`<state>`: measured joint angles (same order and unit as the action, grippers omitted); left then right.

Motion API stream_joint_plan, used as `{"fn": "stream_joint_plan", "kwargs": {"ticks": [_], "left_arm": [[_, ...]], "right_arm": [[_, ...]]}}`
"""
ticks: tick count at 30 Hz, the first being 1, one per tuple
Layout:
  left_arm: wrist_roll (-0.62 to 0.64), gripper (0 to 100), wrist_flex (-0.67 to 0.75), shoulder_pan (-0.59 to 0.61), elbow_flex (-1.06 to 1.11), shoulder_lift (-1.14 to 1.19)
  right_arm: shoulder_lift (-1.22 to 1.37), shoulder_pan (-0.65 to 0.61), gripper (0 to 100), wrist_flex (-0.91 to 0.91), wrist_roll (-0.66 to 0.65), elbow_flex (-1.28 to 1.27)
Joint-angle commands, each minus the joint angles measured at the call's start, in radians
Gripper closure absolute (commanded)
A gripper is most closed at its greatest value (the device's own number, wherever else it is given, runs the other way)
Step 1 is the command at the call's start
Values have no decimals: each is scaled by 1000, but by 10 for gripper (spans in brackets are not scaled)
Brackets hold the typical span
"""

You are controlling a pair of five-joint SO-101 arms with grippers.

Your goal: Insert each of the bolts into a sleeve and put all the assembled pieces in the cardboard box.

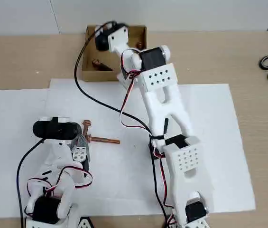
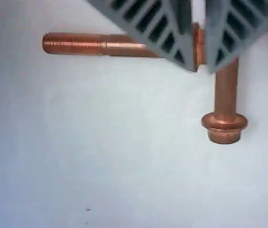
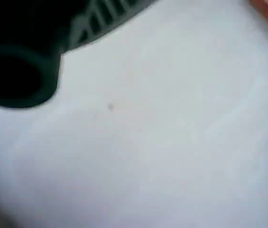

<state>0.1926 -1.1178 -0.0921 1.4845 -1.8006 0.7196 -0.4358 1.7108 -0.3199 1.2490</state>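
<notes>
We have the left gripper [image 2: 199,57] on the long copper piece [image 2: 96,43] and the right gripper [image 1: 123,78] at the cardboard box [image 1: 88,71].
The left fingers are clamped on the piece's flange. It lies on the white paper [image 1: 209,142], a short bolt [image 2: 224,124] just beside it. We cannot tell the right gripper's state. Another copper piece [image 1: 99,64] lies inside the box.

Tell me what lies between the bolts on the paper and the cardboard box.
In the high view, a black cable crosses the white paper between the bolts and the box; nothing else lies there.
</notes>
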Motion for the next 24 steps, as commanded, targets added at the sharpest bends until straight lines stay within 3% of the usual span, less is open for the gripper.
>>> {"fn": "stream_joint_plan", "kwargs": {"ticks": [1, 9, 17, 24], "left_arm": [[-2, 994, 20, 2, -5, -11], [58, 994, 71, 17, -16, -11], [91, 994, 287, 176, -50, -5], [91, 994, 288, 212, -44, -2]], "right_arm": [[-102, -12, 996, 7, 14, 129], [-203, -7, 996, 16, 14, 140], [-364, -5, 996, 16, 14, -100], [-458, -5, 996, 16, 15, -288]]}}
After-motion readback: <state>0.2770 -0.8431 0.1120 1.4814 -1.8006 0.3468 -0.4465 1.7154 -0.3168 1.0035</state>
